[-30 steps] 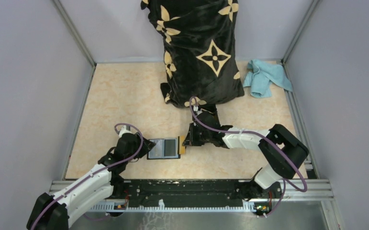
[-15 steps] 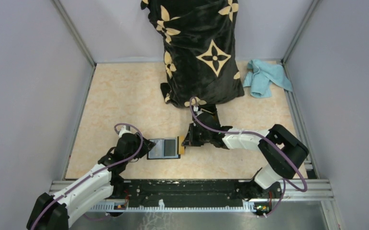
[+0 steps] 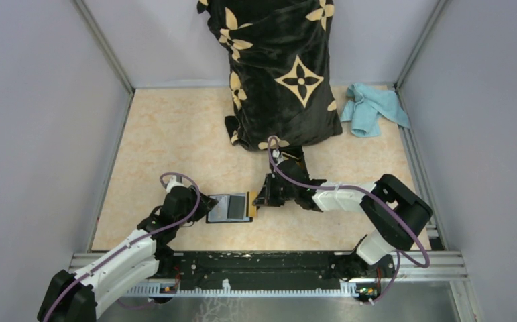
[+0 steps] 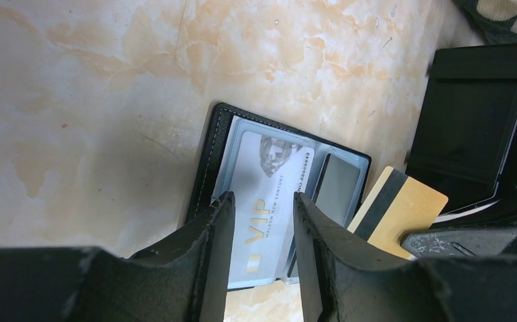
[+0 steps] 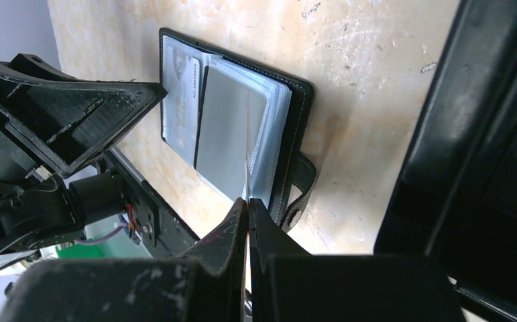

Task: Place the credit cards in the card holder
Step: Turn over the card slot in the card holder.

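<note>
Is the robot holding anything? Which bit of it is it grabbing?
The right gripper pinches an orange-gold card by the edge away from the card holder. The left gripper is open, holding nothing.

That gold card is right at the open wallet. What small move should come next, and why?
Probably the right end effector should slide the gold card toward the left arm, into a clear sleeve of the card holder. The card's edge lies over the sleeves but most of it is outside, and the open left end effector sits over the other page, seemingly steadying it.
</note>
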You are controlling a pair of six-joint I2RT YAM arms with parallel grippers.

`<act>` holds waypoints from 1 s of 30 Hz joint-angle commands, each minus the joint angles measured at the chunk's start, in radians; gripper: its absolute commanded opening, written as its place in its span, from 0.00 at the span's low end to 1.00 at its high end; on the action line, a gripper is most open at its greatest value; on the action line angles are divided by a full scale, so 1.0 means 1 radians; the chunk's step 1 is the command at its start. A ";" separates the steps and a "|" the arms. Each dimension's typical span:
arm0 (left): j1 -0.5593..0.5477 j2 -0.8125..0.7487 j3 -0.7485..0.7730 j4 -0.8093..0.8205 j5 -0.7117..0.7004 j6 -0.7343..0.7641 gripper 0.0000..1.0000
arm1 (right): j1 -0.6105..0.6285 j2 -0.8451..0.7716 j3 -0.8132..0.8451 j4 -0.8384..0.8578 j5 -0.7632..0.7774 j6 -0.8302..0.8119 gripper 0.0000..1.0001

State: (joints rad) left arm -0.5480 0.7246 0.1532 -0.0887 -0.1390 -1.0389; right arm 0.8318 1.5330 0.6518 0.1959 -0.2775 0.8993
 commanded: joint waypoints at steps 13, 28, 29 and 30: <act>-0.013 -0.014 -0.006 -0.071 -0.014 -0.015 0.44 | 0.019 -0.043 -0.069 0.082 0.048 0.074 0.00; -0.018 0.000 -0.003 -0.065 -0.015 -0.014 0.44 | 0.035 -0.029 -0.055 0.298 -0.023 0.109 0.00; -0.018 0.000 -0.003 -0.065 -0.016 -0.016 0.44 | 0.039 -0.027 -0.045 0.293 -0.022 0.107 0.00; -0.018 -0.001 -0.002 -0.065 -0.016 -0.015 0.44 | 0.044 -0.027 -0.036 0.285 -0.021 0.101 0.00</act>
State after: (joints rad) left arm -0.5583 0.7162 0.1532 -0.1040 -0.1471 -1.0554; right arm 0.8478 1.5249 0.5579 0.4118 -0.2817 1.0145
